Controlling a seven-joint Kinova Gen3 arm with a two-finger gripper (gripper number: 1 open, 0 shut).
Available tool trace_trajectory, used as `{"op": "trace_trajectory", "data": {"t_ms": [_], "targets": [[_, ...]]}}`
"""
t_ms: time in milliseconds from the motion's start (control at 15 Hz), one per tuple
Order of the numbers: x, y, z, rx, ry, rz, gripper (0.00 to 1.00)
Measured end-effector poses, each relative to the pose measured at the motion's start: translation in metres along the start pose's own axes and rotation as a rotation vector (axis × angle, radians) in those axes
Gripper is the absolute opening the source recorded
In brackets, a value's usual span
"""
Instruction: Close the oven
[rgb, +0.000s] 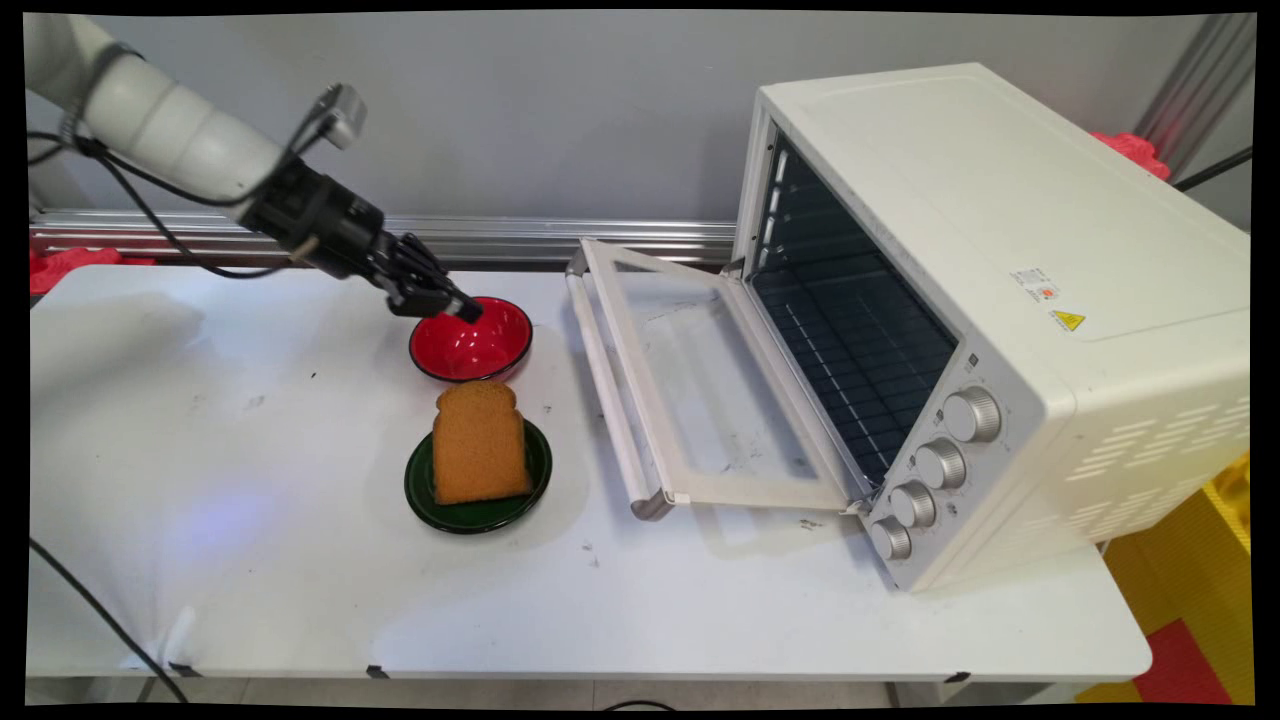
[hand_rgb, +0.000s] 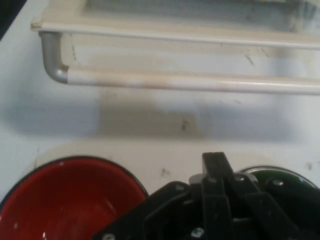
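Note:
My black gripper (rgb: 462, 310) hangs over the far left rim of a red bowl (rgb: 480, 345), its fingers pressed together with nothing between them. In the hand view the shut fingers (hand_rgb: 215, 167) rise between the red bowl (hand_rgb: 65, 200) on the left and the edge of a dark green plate (hand_rgb: 280, 175) on the right. In the main view the green plate (rgb: 478, 510) sits just in front of the bowl and carries a slice of brown toast (rgb: 480, 443). I cannot tell whether the fingertips touch the bowl.
A white toaster oven (rgb: 1000, 300) stands on the right with its glass door (rgb: 720, 390) folded down flat towards the bowl. The door's handle bar (rgb: 612, 390) (hand_rgb: 190, 80) lies close to the right of the bowl and plate. An aluminium rail (rgb: 500, 238) runs along the back.

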Motion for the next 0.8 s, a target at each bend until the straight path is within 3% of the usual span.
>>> {"op": "trace_trajectory", "data": {"t_ms": [800], "targets": [[-0.015,-0.007,0.089,-0.045,0.043,0.08,0.0]]}}
